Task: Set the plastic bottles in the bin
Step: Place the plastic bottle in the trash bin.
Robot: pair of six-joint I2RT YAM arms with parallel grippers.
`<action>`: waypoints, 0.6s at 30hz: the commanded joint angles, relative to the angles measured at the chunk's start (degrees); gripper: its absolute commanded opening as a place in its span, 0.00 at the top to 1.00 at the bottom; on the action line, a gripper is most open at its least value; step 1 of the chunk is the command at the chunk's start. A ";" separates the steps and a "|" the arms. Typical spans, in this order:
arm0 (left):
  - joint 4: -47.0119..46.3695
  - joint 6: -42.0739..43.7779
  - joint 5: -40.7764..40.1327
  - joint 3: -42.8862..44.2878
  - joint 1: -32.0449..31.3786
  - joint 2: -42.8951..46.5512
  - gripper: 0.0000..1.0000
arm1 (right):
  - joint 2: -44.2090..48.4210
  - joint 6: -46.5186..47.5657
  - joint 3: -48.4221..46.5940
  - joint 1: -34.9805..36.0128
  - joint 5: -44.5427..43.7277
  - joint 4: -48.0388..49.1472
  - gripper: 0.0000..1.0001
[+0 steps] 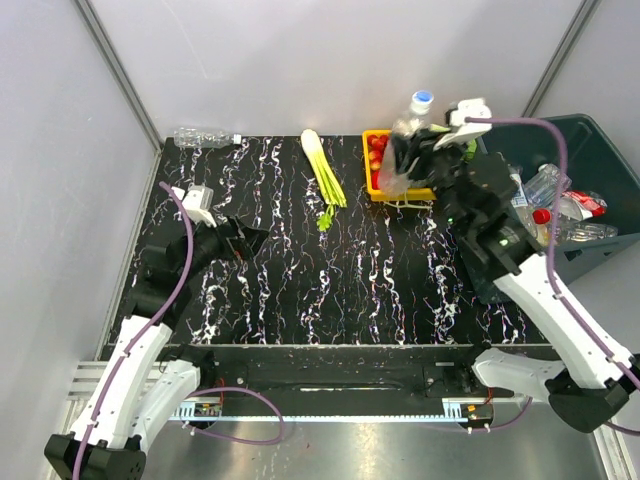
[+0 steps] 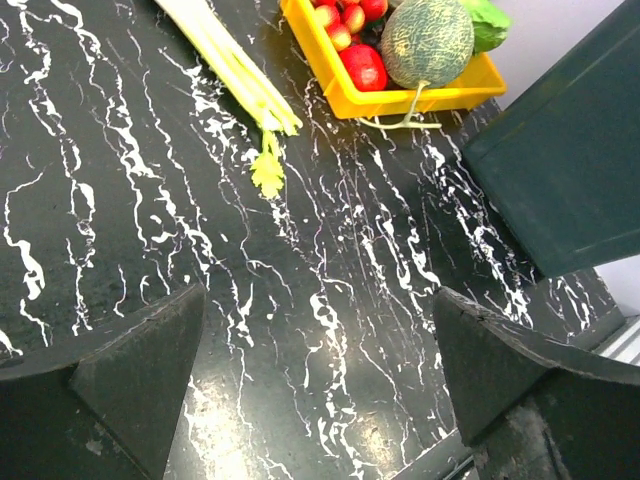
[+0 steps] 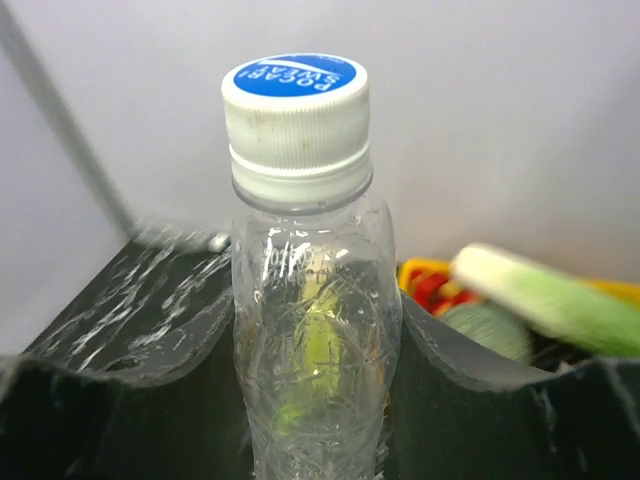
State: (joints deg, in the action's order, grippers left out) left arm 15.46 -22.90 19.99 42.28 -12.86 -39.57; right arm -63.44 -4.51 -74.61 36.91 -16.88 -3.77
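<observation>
Here the right claw point(image 3: 310, 375) is clamped around a blue-capped bottle point(image 3: 310, 270); the left claw point(image 2: 315, 310) gapes.

1 held bottle point(image 3: 305, 300), 1 tabletop bottle point(image 1: 205, 137), approx 4 binned bottles point(image 1: 548, 185); 1 bin point(image 1: 600, 140), 1 tray point(image 2: 400, 98), 1 melon point(image 2: 427, 40), 1 celery point(image 2: 230, 60).

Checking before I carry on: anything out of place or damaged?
A stray bottle lies on its side at the far left edge of the table, away from the bin. The blue-capped bottle between the right fingers looks creased. Nothing spilled.
</observation>
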 commanded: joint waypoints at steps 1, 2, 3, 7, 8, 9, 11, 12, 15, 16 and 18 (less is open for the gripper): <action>0.53 2.42 -2.76 0.52 -0.23 0.28 0.01 | 0.95 15.57 -8.69 -3.15 -9.12 -5.19 0.54; 0.45 2.42 -2.76 0.26 -0.23 0.37 0.01 | 1.04 17.41 -9.93 -4.03 -10.44 -5.63 0.54; 0.36 2.33 -2.76 0.08 -0.23 0.46 0.01 | 1.12 19.17 -11.51 -4.82 -11.84 -5.98 0.54; 0.53 2.68 -3.81 0.17 -0.23 0.72 0.01 | 1.91 26.82 -15.39 -6.75 -17.38 -7.39 0.53; 0.71 2.68 -4.08 0.17 -0.23 0.90 0.01 | 2.00 28.32 -16.09 -7.54 -19.31 -7.48 0.53; 0.80 2.77 -4.34 0.08 -0.23 0.99 0.01 | 2.09 29.98 -16.62 -7.90 -20.54 -7.65 0.53; 0.88 2.86 -4.87 -0.01 -0.15 1.25 0.01 | 2.53 32.97 -17.15 -8.60 -23.27 -7.83 0.54; 0.97 2.86 -4.87 -0.09 -0.23 1.34 0.01 | 2.62 34.47 -17.32 -8.95 -25.11 -7.83 0.54; 0.97 2.86 -5.22 -0.10 -0.15 1.25 0.01 | 3.49 38.08 -17.41 -10.18 -28.81 -7.74 0.54; 1.06 2.94 -5.40 -0.01 -0.23 1.25 0.01 | 4.02 38.61 -17.15 -10.71 -29.34 -7.74 0.55; 1.41 2.86 -5.75 -0.01 -0.23 1.08 0.01 | 5.25 39.23 -16.01 -11.76 -29.70 -7.83 0.59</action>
State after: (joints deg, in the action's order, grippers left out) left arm 17.82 -20.93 16.05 42.24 -12.91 -38.98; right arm -60.73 28.84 -89.80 26.92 -41.15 -12.21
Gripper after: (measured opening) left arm 0.988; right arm 0.547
